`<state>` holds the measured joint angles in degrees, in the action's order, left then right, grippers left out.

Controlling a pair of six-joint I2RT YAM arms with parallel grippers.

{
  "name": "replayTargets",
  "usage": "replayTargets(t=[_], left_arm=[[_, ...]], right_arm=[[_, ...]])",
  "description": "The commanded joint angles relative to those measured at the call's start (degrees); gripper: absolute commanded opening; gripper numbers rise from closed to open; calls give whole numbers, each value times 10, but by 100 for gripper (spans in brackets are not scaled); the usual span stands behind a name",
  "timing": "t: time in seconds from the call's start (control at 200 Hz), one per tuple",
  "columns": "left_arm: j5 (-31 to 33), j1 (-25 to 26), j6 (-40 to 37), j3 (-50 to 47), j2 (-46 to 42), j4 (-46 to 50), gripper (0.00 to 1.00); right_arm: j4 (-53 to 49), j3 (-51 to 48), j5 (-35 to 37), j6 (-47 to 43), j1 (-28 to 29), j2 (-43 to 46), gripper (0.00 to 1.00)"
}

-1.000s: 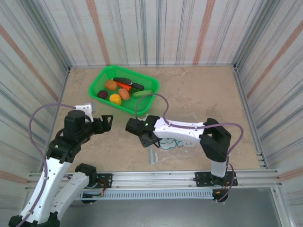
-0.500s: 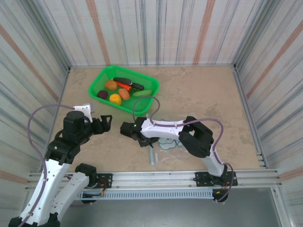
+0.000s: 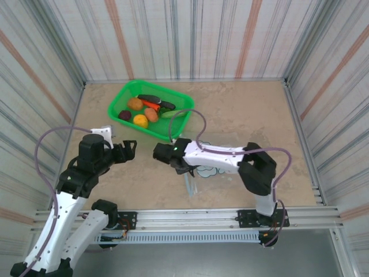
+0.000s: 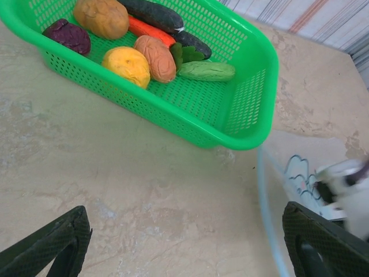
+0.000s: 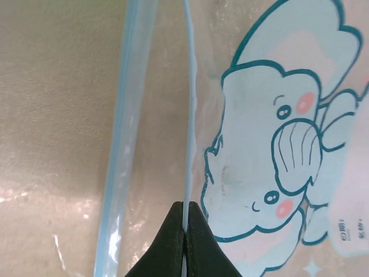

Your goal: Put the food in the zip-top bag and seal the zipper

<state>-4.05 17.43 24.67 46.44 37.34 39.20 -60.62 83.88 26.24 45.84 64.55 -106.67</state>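
The food [image 3: 147,109] lies in the green basket [image 3: 179,119]: an orange [image 4: 129,64], a brownish piece [image 4: 104,17], a dark red-purple piece [image 4: 69,36], a carrot [image 4: 147,30], an eggplant [image 4: 153,11] and a cucumber [image 4: 206,70]. The zip-top bag [image 3: 209,169] lies flat on the table with its cartoon print [image 5: 277,144] facing up. My right gripper [image 5: 185,205] is shut on the thin upper lip of the bag's mouth [image 5: 188,115]; the other zipper strip [image 5: 121,144] lies apart to its left. My left gripper [image 4: 187,248] hangs open over bare table, left of the bag.
The basket [image 4: 248,86] stands at the back left, close to the bag's far corner. Striped walls enclose the table on three sides. The right arm [image 3: 230,157] stretches low across the bag. Bare tabletop [image 3: 248,115] lies to the right and back.
My right gripper's jaws closed onto the bag's mouth edge, and its arm moved slightly toward the back. The zipper strip shifted slightly. The left arm stayed still, open.
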Motion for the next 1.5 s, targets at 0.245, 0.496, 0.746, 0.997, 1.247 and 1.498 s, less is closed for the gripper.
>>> replayTargets(t=[0.245, 0.496, 0.746, 0.997, 1.247, 1.498], left_arm=[[-96, 109, 37, 77, 121, -30, 77], [-146, 217, 73, 177, 279, -99, 70], [-214, 249, 145, 253, 414, -183, 30], [-223, 284, 194, 305, 535, -225, 17], [-177, 309, 226, 368, 631, -156, 15], [-161, 309, 241, 362, 665, -159, 30]], right_arm=[[-3, -43, -66, -120, -88, 222, 0], [18, -49, -105, -113, -134, 282, 0], [52, -71, -153, -101, -167, 320, 0], [68, -81, -178, -105, -181, 336, 0], [82, -78, -193, -91, -192, 339, 0], [90, -77, -195, -85, -205, 354, 0]])
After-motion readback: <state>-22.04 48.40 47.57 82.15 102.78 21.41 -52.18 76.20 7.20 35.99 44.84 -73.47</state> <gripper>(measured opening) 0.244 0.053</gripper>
